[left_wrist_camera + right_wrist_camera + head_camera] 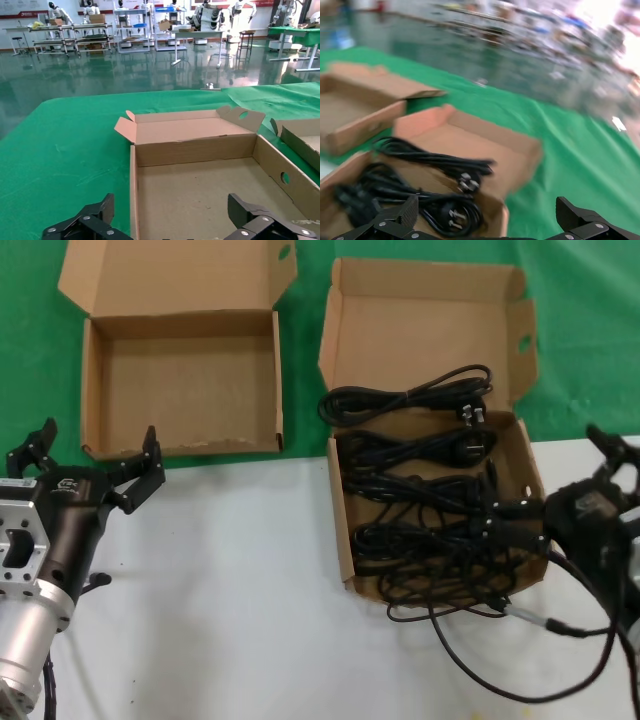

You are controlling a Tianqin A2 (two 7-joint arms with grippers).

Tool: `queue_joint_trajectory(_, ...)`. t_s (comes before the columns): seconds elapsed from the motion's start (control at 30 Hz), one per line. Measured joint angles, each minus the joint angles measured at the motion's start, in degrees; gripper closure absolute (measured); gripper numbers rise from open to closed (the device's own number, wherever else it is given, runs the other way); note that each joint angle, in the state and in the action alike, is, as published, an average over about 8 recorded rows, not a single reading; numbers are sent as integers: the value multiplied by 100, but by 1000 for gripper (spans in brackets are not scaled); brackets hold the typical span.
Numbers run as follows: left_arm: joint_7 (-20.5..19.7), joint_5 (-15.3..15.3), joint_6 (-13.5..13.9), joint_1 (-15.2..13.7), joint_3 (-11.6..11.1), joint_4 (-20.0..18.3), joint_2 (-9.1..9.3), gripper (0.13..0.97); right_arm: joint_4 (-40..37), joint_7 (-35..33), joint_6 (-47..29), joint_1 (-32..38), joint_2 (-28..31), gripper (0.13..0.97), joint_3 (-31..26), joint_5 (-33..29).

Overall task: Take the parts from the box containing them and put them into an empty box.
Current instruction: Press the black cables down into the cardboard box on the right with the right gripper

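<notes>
- The power cords [420, 475] lie bundled in the squarish source box [338, 530] on the robot's right; one rests against its lid.
- The right gripper [515, 525] hangs over that box's near corner, jaws spread, holding nothing: apparently positioned for a pick.
- The left gripper [95, 465] waits, jaws apart, beside the shallow empty box [95, 390].

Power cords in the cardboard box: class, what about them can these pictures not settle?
- Their exact count: in the head view the power cords overlap in a tangle inside the squarish box.
- Whether the right gripper touches a cord: black fingers merge with black cords.
- Plug detail: the right wrist view is motion-blurred.
</notes>
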Motion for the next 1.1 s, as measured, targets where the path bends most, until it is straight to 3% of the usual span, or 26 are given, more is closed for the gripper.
queue_joint_trajectory(0.23,0,0,0,0,0,0,0,333,59,-1321,-1076,467,717,129,-142,-293)
queue_joint_trajectory(0.53,0,0,0,0,0,0,0,528,-349,-1935,-2020,1718,1418,130,-1005,-1028)
queue_joint_trajectory(0.8,-2,0,0,0,0,0,0,731,-1275,-2462,-2578,3032,1283,144,-1714,-1484)
queue_joint_trajectory(0.93,-2,1,0,0,0,0,0,731,-1811,-2705,-2774,3618,1092,171,-1973,-1604)
queue_joint_trajectory(1.1,-2,1,0,0,0,0,0,817,-2377,-2955,-2942,4198,850,185,-2219,-1694)
